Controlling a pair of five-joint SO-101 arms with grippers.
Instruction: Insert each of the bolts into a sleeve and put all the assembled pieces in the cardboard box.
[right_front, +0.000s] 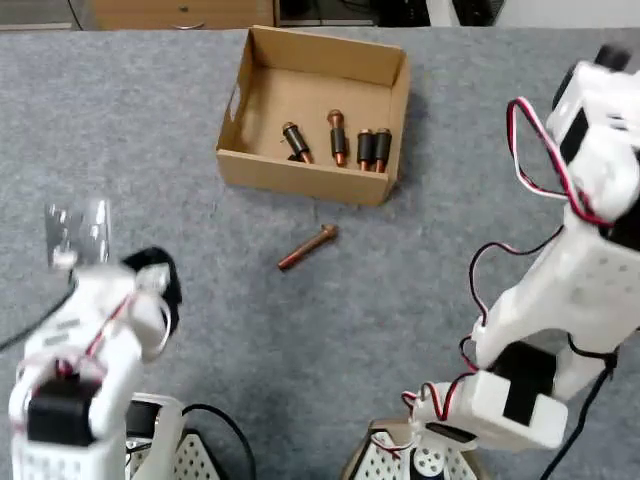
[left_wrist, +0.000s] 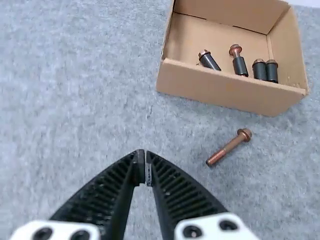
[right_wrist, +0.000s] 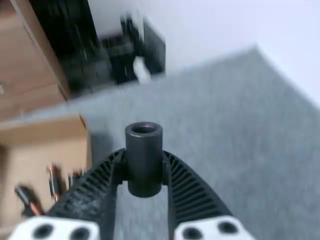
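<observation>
The right gripper (right_wrist: 144, 167) is clamped on a black sleeve (right_wrist: 144, 145). Its jaws are open just enough to take the sleeve's width, and the open bore sticks out past the fingertips. The left gripper (left_wrist: 141, 161) is closed tip to tip with nothing in it, and hangs over the table (left_wrist: 75, 75), near and left of the loose bolt (left_wrist: 229, 147).

That bolt is probably the last one. It lies bare on the table just near of the box (right_front: 300, 175), with its head toward the far right and its tip toward the near left. Five assembled pieces (right_front: 338, 138) are already in the box.

The step in hand looks like fetching the bolt with the left gripper:
- Open the jaws well before coming down.
- Turn the wrist so the fingers cross the slanted shank.
- Grip close under the head, which leaves most of the shank free to enter the sleeve.
- Keep the sleeve steady with its bore toward the left arm.
- Line up the two axes before pushing, as a tilted bolt is likely to catch on the rim.

The right wrist view gives the grip on the sleeve and its clear bore. The left wrist view gives the shut, empty jaws and the bolt's flanged head. The high view gives the layout, with the bolt between the two arms and the box beyond it.
</observation>
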